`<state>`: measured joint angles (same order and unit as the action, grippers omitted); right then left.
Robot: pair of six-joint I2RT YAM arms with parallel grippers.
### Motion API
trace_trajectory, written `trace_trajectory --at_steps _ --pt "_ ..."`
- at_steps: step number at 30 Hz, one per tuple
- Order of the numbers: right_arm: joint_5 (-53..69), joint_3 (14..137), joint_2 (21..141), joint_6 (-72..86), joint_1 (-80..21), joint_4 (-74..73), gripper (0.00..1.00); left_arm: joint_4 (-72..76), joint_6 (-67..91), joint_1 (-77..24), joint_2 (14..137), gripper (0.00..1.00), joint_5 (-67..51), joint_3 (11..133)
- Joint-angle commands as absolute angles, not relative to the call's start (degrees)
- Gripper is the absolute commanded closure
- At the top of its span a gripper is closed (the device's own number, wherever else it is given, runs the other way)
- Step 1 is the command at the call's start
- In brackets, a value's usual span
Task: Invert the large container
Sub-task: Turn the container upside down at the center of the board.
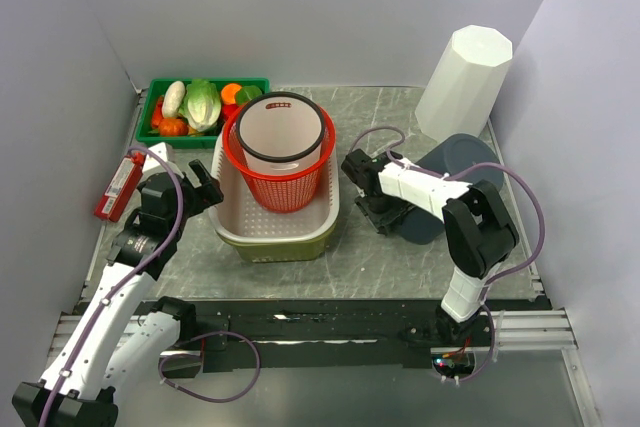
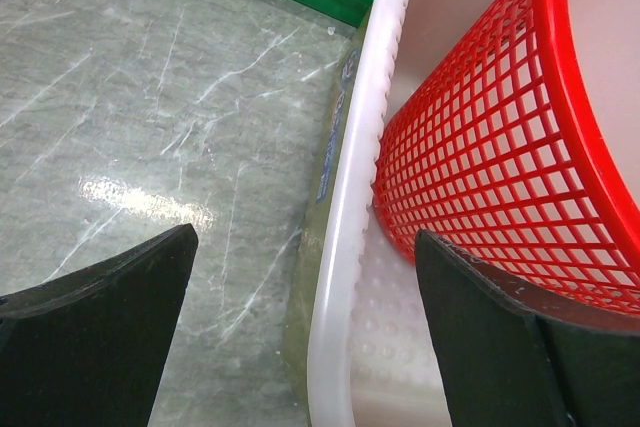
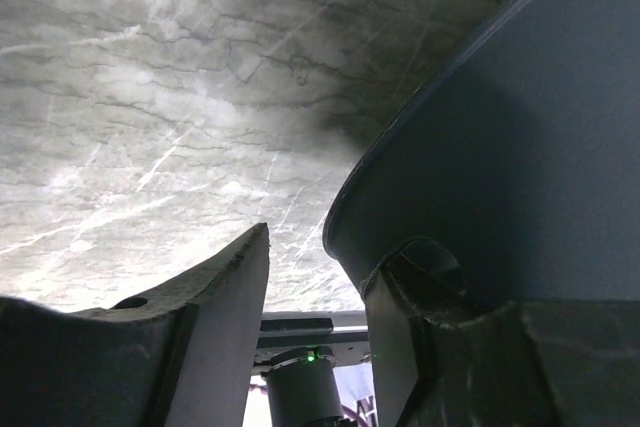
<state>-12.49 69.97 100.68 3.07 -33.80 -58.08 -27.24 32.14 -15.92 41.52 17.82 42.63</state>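
A white tub (image 1: 228, 225) with an olive-green underside stands upright at mid-table. It holds a red mesh basket (image 1: 285, 192) with a white bucket (image 1: 283, 132) inside. My left gripper (image 1: 205, 187) is open at the tub's left side. In the left wrist view its jaws (image 2: 305, 237) straddle the tub's rim (image 2: 335, 317), one finger outside and one inside beside the basket (image 2: 480, 177). My right gripper (image 1: 385, 219) is open beside a dark grey-blue container (image 1: 450, 162) lying on its side. In the right wrist view (image 3: 320, 257) that container's rim (image 3: 500, 147) sits by the right finger.
A tall white faceted container (image 1: 465, 82) stands at the back right. A green tray (image 1: 158, 137) of toy vegetables sits at the back left. A red flat object (image 1: 118, 187) lies by the left wall. Grey walls close in both sides.
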Motion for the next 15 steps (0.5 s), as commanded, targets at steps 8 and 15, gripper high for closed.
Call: trace_trajectory --at_steps 8,15 --pt "-10.20 68.82 104.32 3.96 -32.61 -54.84 0.50 -24.87 31.03 -15.91 42.19 0.04 16.52 43.24" --pt "-10.55 65.84 103.62 5.53 -30.68 -52.38 0.50 -25.14 31.11 -16.00 42.27 0.04 17.14 43.33"
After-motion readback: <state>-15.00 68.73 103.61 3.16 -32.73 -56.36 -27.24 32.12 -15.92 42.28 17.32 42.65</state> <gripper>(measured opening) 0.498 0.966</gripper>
